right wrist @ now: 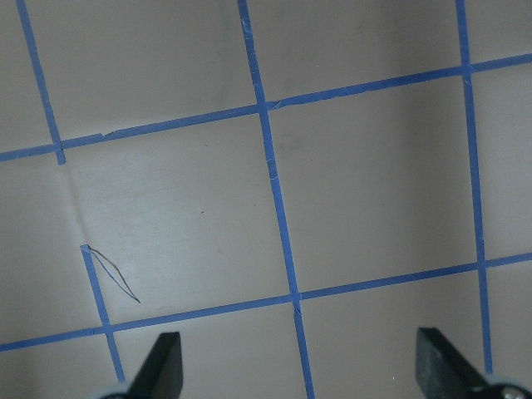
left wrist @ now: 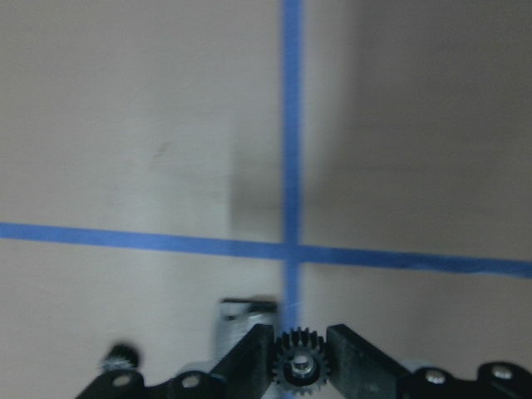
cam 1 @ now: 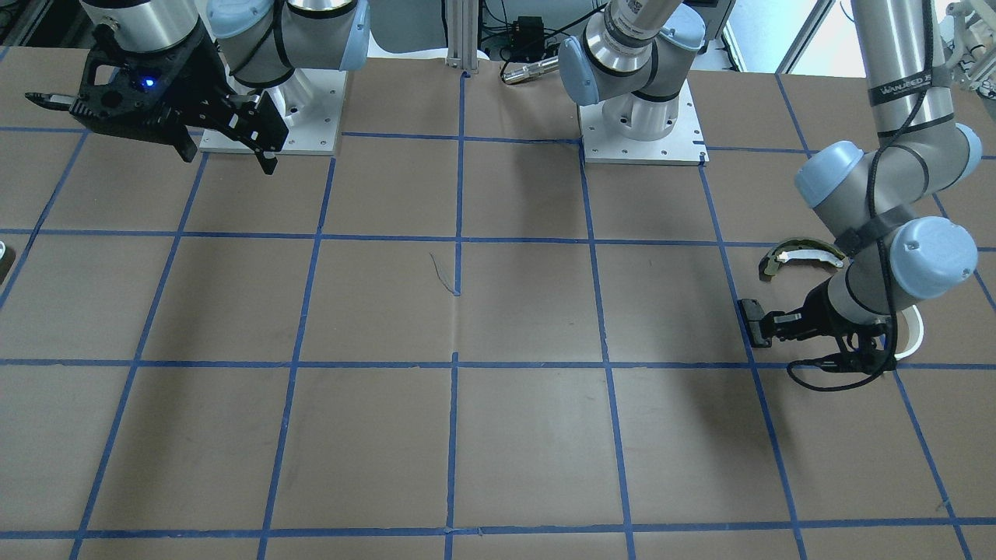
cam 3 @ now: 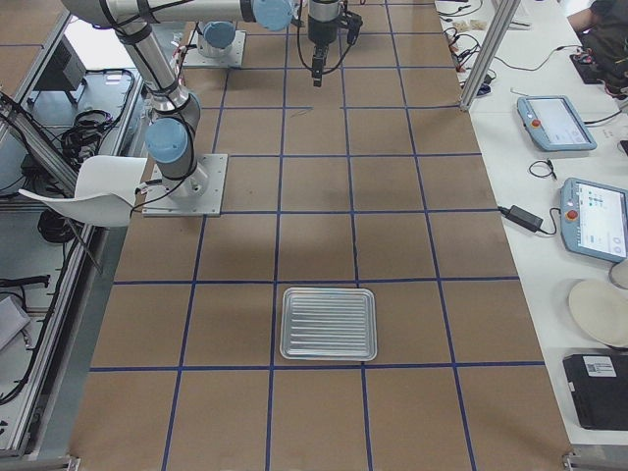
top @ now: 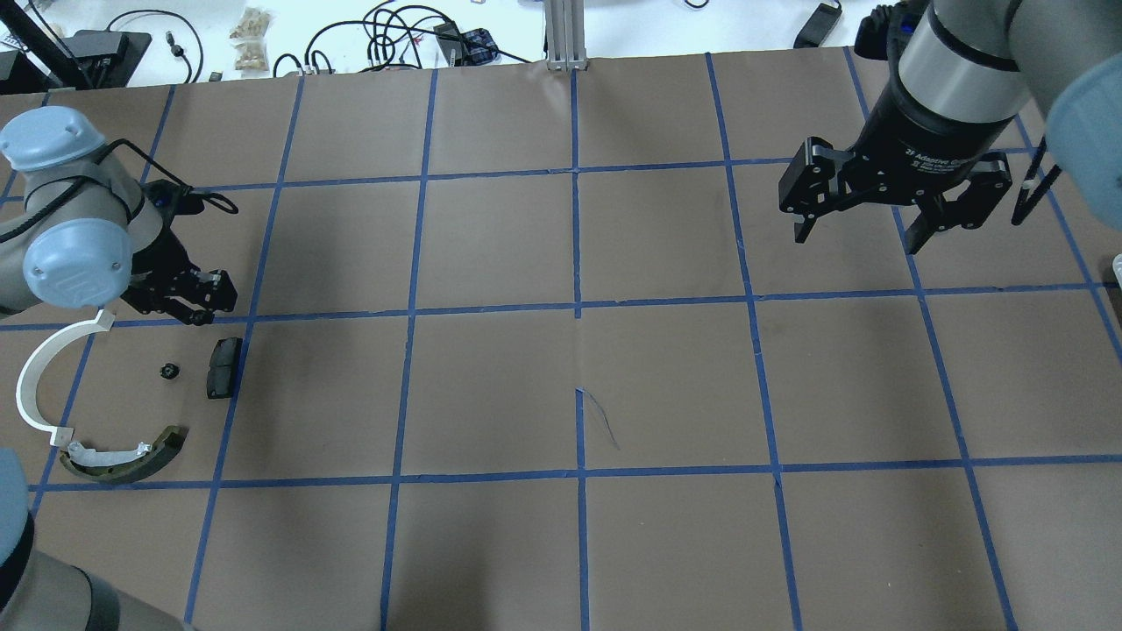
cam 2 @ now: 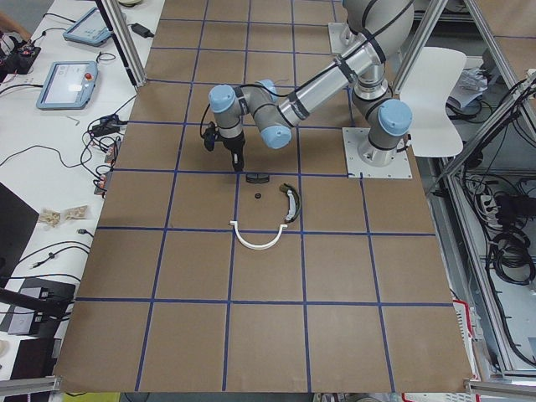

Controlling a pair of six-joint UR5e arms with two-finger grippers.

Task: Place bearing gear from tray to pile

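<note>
My left hand (top: 195, 307) is clenched on the bearing gear (left wrist: 301, 368), the two fingers pinching its toothed rim from either side so the hub faces outward and the teeth keep it from slipping. I hold it low over the tabletop (top: 491, 245), at the far edge of the pile (cam 2: 291, 203) and just beyond the black pad (top: 223, 368). By my judgement that spot lets the gear come down on bare paper beside the other parts rather than on top of one.

My right hand (top: 859, 238) hangs released and empty, far off to the right, well clear of the work. The tray (cam 3: 294, 324) lies at the right end of the tabletop, well apart from the pile, and I see nothing left in it.

Counting: one gear in my grip, and one small black part (top: 169, 371) on the tabletop between the pad and the white strip (top: 35, 377), which looks like a second gear though it is too small to be sure. Besides those there is one black pad, one white semicircular strip and one olive-and-white brake shoe (top: 123, 460), nearest me, its end just beside the strip's. One tray, two hands.
</note>
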